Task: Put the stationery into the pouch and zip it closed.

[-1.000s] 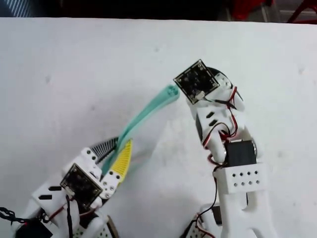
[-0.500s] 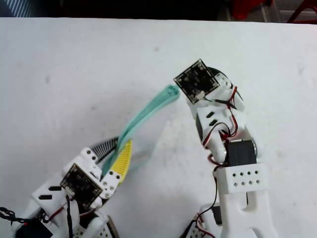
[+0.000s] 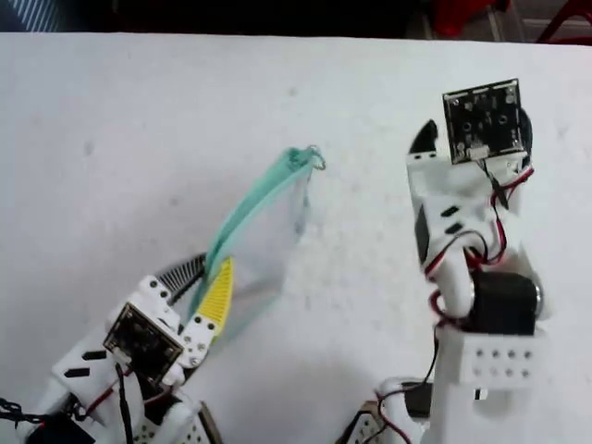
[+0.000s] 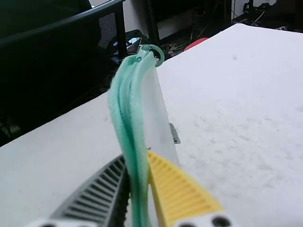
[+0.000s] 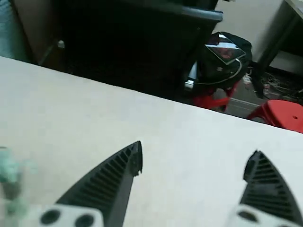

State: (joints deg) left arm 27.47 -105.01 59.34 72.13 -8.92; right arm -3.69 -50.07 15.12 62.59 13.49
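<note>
White table (image 3: 139, 111): matte, lightly speckled, with faint grey scuffs. Far edge drops into a dark room. Behind it: black mesh-back chair (image 4: 71, 28), black bag (image 5: 225, 52) on a red stool, another red stool, cable clutter.

2 arms at the near edge. Left arm (image 3: 111, 370) sits low at the near-left corner. Right arm (image 3: 472, 277) is on the right side, wrist pointing at the far edge.

Pouch (image 3: 254, 231): clear body, teal zip band. It stands on edge, zip side up, running diagonally from the left gripper toward table centre. Zip band halves lie together along the visible run. Can't read any contents through the plastic.

Left gripper (image 4: 136, 161): nearly closed, grey and yellow fingers clamping the near end of the zip band from both sides.

Right gripper (image 5: 196, 153): black fingers spread wide, nothing between them, above bare table and well apart from the pouch.

Zip pull ring (image 3: 316, 159): at the pouch's far end, free.
</note>
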